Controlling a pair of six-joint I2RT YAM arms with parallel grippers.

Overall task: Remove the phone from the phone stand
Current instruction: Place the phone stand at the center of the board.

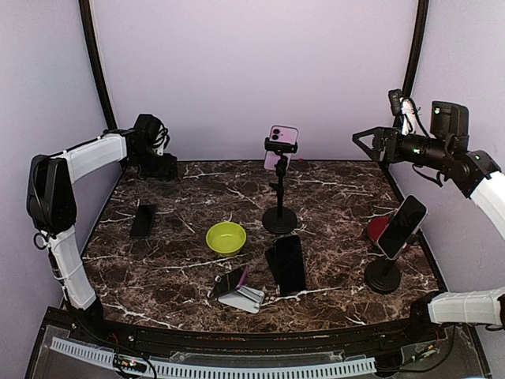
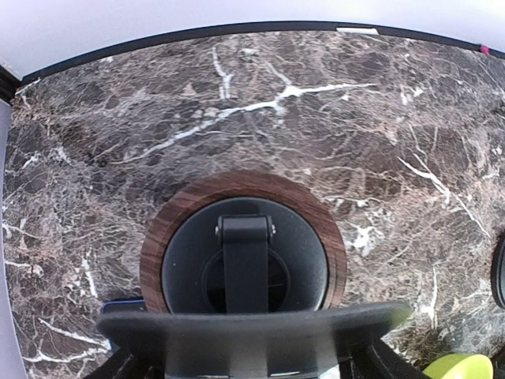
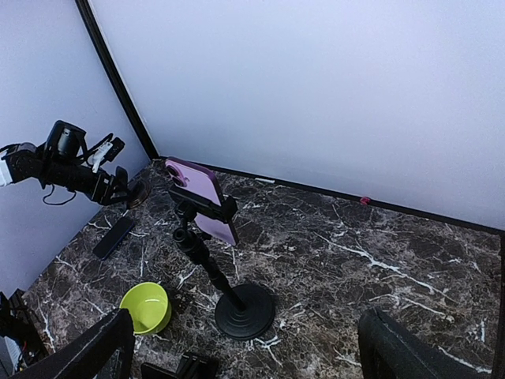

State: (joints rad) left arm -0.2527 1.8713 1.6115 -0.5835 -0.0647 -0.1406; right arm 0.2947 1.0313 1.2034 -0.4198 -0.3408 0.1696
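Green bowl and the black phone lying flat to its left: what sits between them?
Nothing. In the top view only bare marble tabletop separates the green bowl from the black phone.

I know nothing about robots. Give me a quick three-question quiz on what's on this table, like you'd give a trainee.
1. What colour is the bowl? A red, B yellow-green, C blue.
2. True or false: the purple phone lies flat on the table.
3. Fill in: the right claw is ____ (open or shut).
Key: 1 B. 2 False; it sits clamped in the tall stand. 3 open.
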